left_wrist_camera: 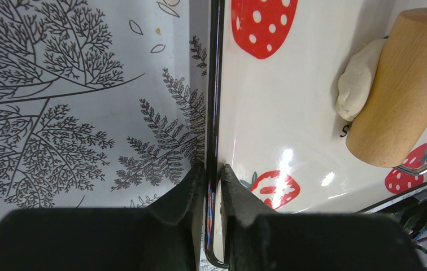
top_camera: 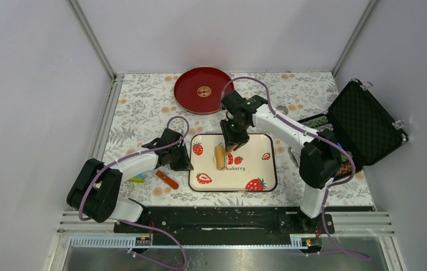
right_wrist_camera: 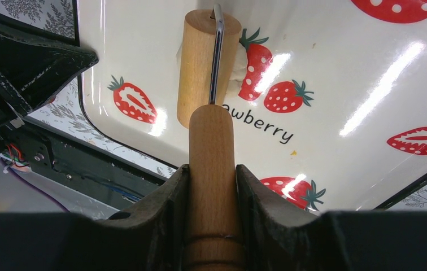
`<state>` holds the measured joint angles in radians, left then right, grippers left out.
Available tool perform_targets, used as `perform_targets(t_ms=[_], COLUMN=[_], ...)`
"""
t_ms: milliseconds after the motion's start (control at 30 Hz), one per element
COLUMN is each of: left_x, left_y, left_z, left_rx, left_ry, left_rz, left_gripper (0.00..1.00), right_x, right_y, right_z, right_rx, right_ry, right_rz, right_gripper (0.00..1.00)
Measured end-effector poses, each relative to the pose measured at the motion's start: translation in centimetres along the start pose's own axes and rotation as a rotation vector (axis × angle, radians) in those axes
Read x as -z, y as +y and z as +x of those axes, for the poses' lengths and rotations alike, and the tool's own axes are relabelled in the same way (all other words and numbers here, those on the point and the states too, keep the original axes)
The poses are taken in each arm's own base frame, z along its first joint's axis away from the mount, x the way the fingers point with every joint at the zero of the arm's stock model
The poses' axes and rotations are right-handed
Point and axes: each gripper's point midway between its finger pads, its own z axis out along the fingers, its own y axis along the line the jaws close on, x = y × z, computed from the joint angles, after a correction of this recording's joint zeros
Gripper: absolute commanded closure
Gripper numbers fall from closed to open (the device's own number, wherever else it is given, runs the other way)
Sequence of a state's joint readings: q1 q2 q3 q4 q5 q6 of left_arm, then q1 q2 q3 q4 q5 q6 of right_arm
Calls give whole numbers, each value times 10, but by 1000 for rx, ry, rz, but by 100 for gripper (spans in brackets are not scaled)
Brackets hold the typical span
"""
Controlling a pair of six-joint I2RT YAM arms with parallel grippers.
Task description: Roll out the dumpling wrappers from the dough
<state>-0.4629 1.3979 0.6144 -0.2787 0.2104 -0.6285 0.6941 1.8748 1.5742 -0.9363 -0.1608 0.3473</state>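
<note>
A white strawberry tray (top_camera: 259, 169) lies mid-table. My left gripper (top_camera: 185, 161) is shut on its black left rim (left_wrist_camera: 215, 101), one finger on each side, as the left wrist view shows (left_wrist_camera: 214, 169). My right gripper (top_camera: 232, 140) is shut on the wooden handle (right_wrist_camera: 211, 147) of a rolling pin, seen in the right wrist view (right_wrist_camera: 211, 169). The pin's wooden roller (top_camera: 219, 156) (left_wrist_camera: 406, 84) (right_wrist_camera: 197, 62) rests on a lump of pale dough (left_wrist_camera: 358, 79) (right_wrist_camera: 238, 68) on the tray. A small round tan disc (top_camera: 204, 90) sits at the centre of the red plate (top_camera: 186, 96); I cannot tell if it is a wrapper.
An open black foam-lined case (top_camera: 364, 121) stands at the right edge, with small items (top_camera: 316, 121) beside it. An orange tool (top_camera: 167, 179) and a small coloured object (top_camera: 136, 178) lie left of the tray. The arms' black rail (top_camera: 222, 220) runs along the near edge.
</note>
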Motion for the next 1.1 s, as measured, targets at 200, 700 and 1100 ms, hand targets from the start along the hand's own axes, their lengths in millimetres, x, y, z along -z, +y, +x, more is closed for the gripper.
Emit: perform_targets(t_ms=[200, 700, 1100], left_x=[0, -4, -5], left_y=[0, -6, -7], left_z=[0, -7, -8], left_rx=[0, -7, -9], left_ry=[0, -23, -28], left_rz=[0, 26, 31], left_gripper=[100, 100, 100], right_x=[9, 18, 29], right_y=[2, -1, -9], right_z=[-2, -5, -3], right_rx=[7, 30, 43], right_ry=[-30, -7, -2], right_rz=[-14, 36, 84], right_gripper=[100, 100, 100])
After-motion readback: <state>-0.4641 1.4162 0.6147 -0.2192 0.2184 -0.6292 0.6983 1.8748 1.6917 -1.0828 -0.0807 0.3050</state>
